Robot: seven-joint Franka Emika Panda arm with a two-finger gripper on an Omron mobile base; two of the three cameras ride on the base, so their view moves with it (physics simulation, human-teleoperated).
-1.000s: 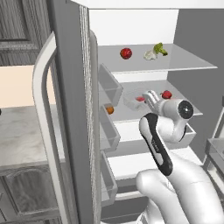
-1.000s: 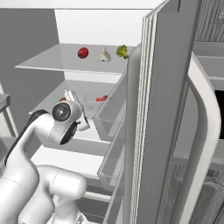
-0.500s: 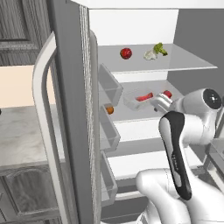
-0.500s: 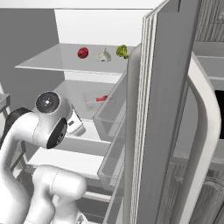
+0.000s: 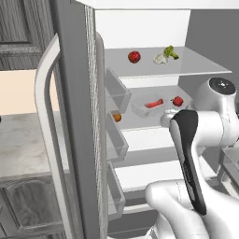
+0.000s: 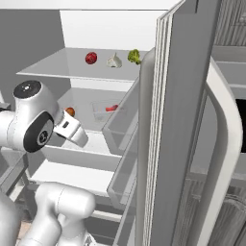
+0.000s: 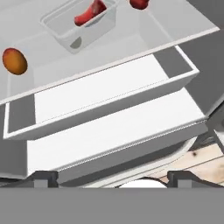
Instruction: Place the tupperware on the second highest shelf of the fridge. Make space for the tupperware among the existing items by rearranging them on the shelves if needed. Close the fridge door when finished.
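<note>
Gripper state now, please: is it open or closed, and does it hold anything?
Gripper: open and holding nothing; the tupperware sits on the second highest shelf, apart from it.

Fridge: I see it open, its door swung out on the left of the left base view and on the right of the right base view.
Top shelf: I count three items in a row — a round fruit to the left, a bulb in the middle, a leafy vegetable just right of it, touching or nearly so.
Second highest shelf: directly below the top one.
Tupperware: on that shelf, near its middle.
Second round fruit: just right of the tupperware, same shelf.
Small orange piece: left of the tupperware, nearer the shelf's front edge.
Gripper: I have it in front of the shelves, about level with the second highest shelf, apart from everything.
</note>
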